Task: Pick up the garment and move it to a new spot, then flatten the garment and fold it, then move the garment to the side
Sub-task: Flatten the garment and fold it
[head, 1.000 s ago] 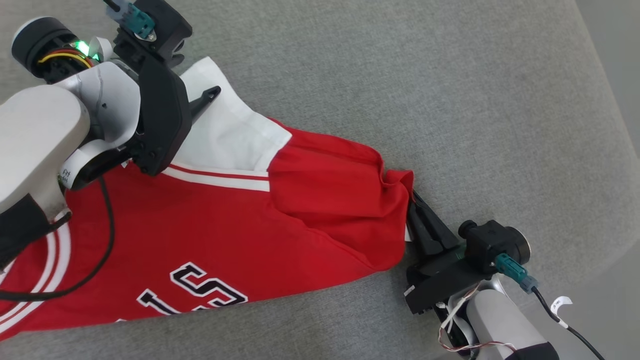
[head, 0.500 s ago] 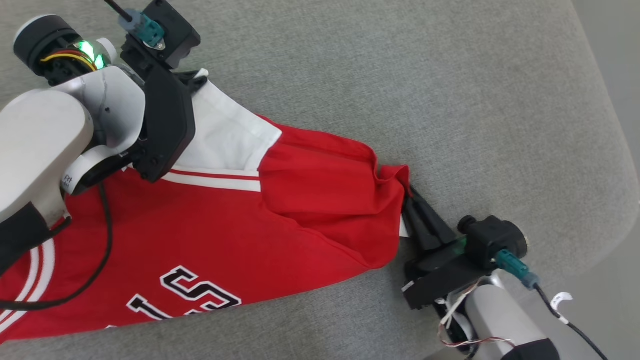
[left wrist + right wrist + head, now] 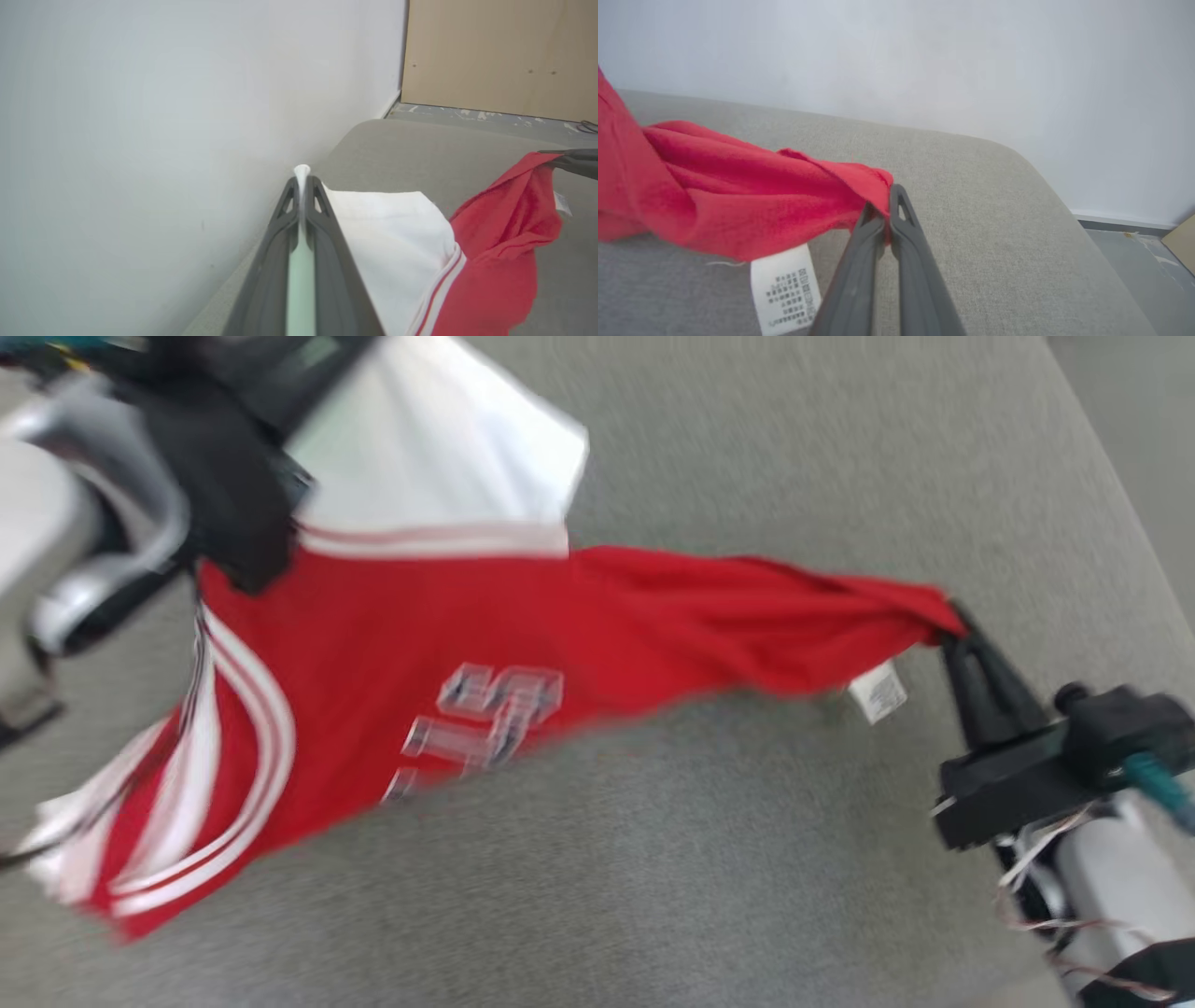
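We have the red garment (image 3: 597, 625) strung between both pincers, off the grey cushion (image 3: 794, 476) along most of its length (head view is motion-blurred, so fine detail is soft). The right gripper (image 3: 885, 205) is clamped on a bunched red corner: fabric fans out to the left of its tips, and the white care label (image 3: 784, 287) hangs just below-left of them, over the cushion. The left gripper (image 3: 302, 179) is pinched on the white panel (image 3: 392, 233), w/ a sliver of white cloth poking out past the tips; the panel spreads to the right of its fingers, then the red-and-white trim, then red cloth running toward the other arm's dark fingers at the far right edge of the left wrist view. In the head view the left gripper's body sits at top left over the white panel (image 3: 439, 448), the right gripper (image 3: 952, 625) at the right, fabric taut between. Surroundings: a pale wall (image 3: 140, 116) is left of and beyond the left pincer, a tan wood panel (image 3: 500, 56) beyond-right, w/ a strip of grey floor (image 3: 467, 114) at its foot. Ahead of the right pincer the cushion's rounded corner ends before the same pale wall (image 3: 924, 56).
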{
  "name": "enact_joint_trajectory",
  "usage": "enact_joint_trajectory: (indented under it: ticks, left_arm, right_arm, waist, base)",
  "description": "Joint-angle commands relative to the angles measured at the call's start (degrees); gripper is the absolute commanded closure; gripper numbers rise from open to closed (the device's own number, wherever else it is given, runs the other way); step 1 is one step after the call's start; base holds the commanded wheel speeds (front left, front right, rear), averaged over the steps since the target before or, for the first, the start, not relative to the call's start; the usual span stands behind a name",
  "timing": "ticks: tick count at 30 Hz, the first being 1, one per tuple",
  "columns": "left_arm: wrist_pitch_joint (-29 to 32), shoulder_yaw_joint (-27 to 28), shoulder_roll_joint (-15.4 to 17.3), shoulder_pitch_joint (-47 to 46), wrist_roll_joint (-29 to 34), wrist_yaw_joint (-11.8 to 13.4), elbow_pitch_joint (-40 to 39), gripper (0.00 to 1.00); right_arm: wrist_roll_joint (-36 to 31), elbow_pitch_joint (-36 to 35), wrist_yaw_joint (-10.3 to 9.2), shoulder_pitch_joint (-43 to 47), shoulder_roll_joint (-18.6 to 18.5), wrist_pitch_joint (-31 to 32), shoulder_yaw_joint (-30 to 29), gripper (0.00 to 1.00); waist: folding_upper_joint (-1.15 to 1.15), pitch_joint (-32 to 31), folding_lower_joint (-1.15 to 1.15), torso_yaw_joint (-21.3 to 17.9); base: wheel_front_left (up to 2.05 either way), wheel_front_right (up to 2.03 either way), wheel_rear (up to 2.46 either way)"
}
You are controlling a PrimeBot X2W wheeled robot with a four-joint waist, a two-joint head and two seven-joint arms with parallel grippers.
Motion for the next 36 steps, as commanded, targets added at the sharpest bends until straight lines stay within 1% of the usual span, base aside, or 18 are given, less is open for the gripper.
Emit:
enact_joint_trajectory:
  ticks: [1,3,5,7,9,13,15,16,20,23,25,27,31,32,33,34,35,36]
  left_arm:
    - [-1.59,0.05,1.09,-0.96,-0.36,0.13,-0.07,1.00]
    - [-5.19,0.07,2.70,-1.85,-0.48,0.13,-0.07,1.00]
    - [-8.71,0.11,4.53,-2.74,-1.15,0.13,-0.36,1.00]
    - [-10.95,0.08,6.43,-3.02,-2.71,0.13,-0.82,1.00]
    - [-11.87,0.07,8.13,-2.58,-4.61,0.13,-1.68,1.00]
    - [-12.05,0.11,10.96,-0.76,-8.21,0.14,-5.21,1.00]
    - [-11.68,0.13,12.08,-0.05,-8.96,0.14,-6.50,1.00]
    - [-11.68,0.13,12.08,-0.05,-8.96,0.14,-6.50,1.00]
    - [-12.33,0.11,12.92,1.16,-9.85,0.14,-7.54,1.00]
    - [-12.11,0.10,12.46,2.65,-11.81,0.14,-8.69,1.00]
    - [-11.29,0.07,12.47,4.20,-12.78,0.14,-10.37,1.00]
    - [-10.84,0.09,12.58,5.78,-12.91,0.14,-11.91,1.00]
    - [-11.37,0.08,12.14,10.12,-11.56,0.14,-13.76,1.00]
    - [-11.66,0.09,11.98,11.05,-11.32,0.14,-13.84,1.00]
    - [-12.03,0.12,11.81,11.91,-11.05,0.14,-13.81,1.00]
    - [-12.43,0.12,11.62,12.56,-10.82,0.14,-13.56,1.00]
    - [-12.72,0.16,11.42,13.06,-10.52,0.14,-13.31,1.00]
    - [-13.14,0.19,11.26,13.55,-10.38,0.14,-12.93,1.00]
  right_arm:
    - [1.34,-0.23,-0.17,-0.39,-1.06,0.00,0.07,1.00]
    - [3.68,-0.56,-0.17,-1.10,-3.09,0.00,0.35,1.00]
    - [8.54,-0.70,-0.17,-1.98,-4.52,0.03,0.09,1.00]
    - [14.40,-1.07,-0.16,-2.90,-5.75,1.51,-0.18,1.00]
    - [18.14,-1.37,-0.17,-3.80,-8.59,3.62,0.18,1.00]
    - [27.24,-0.92,-0.17,-4.28,-11.96,9.81,1.01,1.00]
    - [32.06,-0.64,-0.17,-4.47,-12.85,12.55,0.43,1.00]
    - [32.06,-0.64,-0.17,-4.47,-12.85,12.55,0.43,1.00]
    - [42.95,-1.09,-0.17,-5.32,-12.64,17.22,-1.27,1.00]
    - [49.39,-0.54,-0.17,-4.01,-13.00,21.22,-1.81,1.00]
    - [50.17,-0.43,-0.17,-2.06,-14.02,23.60,-0.82,1.00]
    - [49.43,0.21,-0.17,0.35,-14.63,24.79,0.50,1.00]
    - [48.87,2.53,-0.17,5.32,-11.94,24.69,2.79,1.00]
    - [48.48,3.25,-0.17,6.10,-11.35,24.41,3.35,0.94]
    - [48.30,4.09,-0.17,6.95,-10.48,23.94,3.91,0.62]
    - [47.95,4.83,-0.17,7.52,-9.89,23.30,4.26,0.12]
    - [47.73,5.49,-0.17,8.19,-9.46,22.40,4.49,0.00]
    - [47.45,5.86,-0.17,8.74,-9.24,21.36,4.65,0.00]
  waist:
    - [-0.01,-7.15,-0.01,5.87]
    - [-0.01,-9.15,-0.01,6.88]
    - [-0.01,-10.96,-0.01,7.87]
    - [-0.01,-12.58,-0.01,8.69]
    - [-0.01,-14.05,-0.01,9.57]
    - [-0.01,-16.88,-0.01,11.22]
    - [-0.01,-18.09,-0.01,11.88]
    - [-0.01,-18.09,-0.01,11.88]
    - [-0.01,-20.06,-0.01,12.94]
    - [-0.01,-20.95,-0.01,13.77]
    - [-0.01,-20.89,-0.01,14.31]
    - [-0.01,-20.27,-0.01,14.95]
    - [-0.01,-18.31,-0.01,16.06]
    - [-0.01,-17.79,-0.01,16.24]
    - [-0.01,-17.23,-0.01,16.48]
    - [-0.01,-16.86,-0.01,16.71]
    - [-0.01,-16.44,-0.01,17.00]
    - [-0.01,-16.16,-0.01,17.21]
  base:
    - [0.00,0.00,0.00]
    - [0.00,0.00,0.00]
    - [0.00,0.00,0.00]
    - [0.00,0.00,0.00]
    - [0.00,0.00,0.00]
    - [0.00,0.00,0.00]
    - [0.00,0.00,0.00]
    - [0.00,0.00,0.00]
    - [0.00,0.00,0.00]
    - [0.00,0.00,0.00]
    - [0.00,0.00,0.00]
    - [0.00,0.00,0.00]
    - [0.00,0.00,0.00]
    - [0.00,0.00,0.00]
    - [0.00,0.00,0.00]
    - [0.00,0.00,0.00]
    - [0.00,0.00,0.00]
    - [0.00,0.00,0.00]
